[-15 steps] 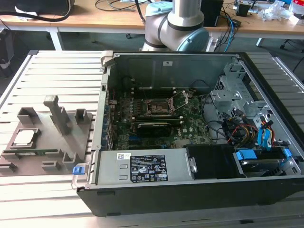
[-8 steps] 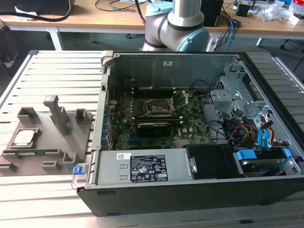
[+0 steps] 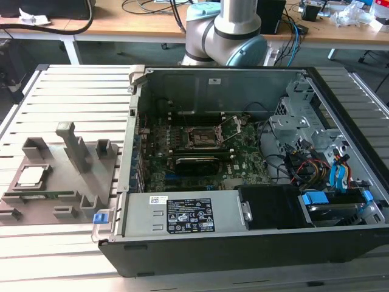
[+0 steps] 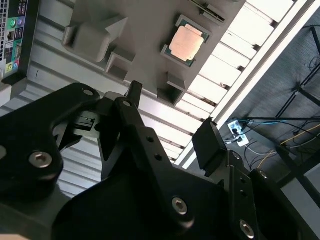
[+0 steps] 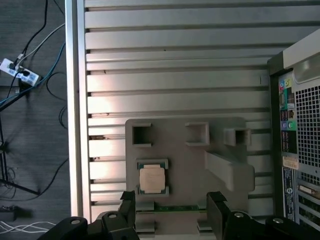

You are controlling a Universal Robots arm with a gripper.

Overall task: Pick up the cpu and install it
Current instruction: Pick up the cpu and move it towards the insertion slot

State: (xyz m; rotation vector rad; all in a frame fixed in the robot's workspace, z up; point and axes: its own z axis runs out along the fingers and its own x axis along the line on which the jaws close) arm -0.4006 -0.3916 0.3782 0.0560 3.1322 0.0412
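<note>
Slotted aluminium table (image 3: pixel 73 85) carries the whole scene, with wooden desks (image 3: pixel 140 21) strewn with cables along the back of the room and dark floor beside the table's edge, where one power strip (image 5: pixel 20 72) lies among loose leads. One grey plastic tray (image 3: pixel 64 176) sits toward the exterior view's left, and one cpu (image 3: pixel 31 176) rests flat in a square seat near the tray's lower left corner in that view, metal top facing up. One open computer case (image 3: pixel 219 249) lies on its side just beside the tray, filling the centre and the exterior view's right, its single empty motherboard socket (image 3: pixel 200 139) exposed near the middle of the board. One robot arm (image 3: pixel 231 30) rises behind the case at the top centre. In both wrist views the gripper (image 5: pixel 172 210) hangs above the tray with its two black fingers (image 5: pixel 127 207) spread wide and nothing between them; the cpu (image 5: pixel 151 178) lies below, just off the gripper's midline, untouched.
</note>
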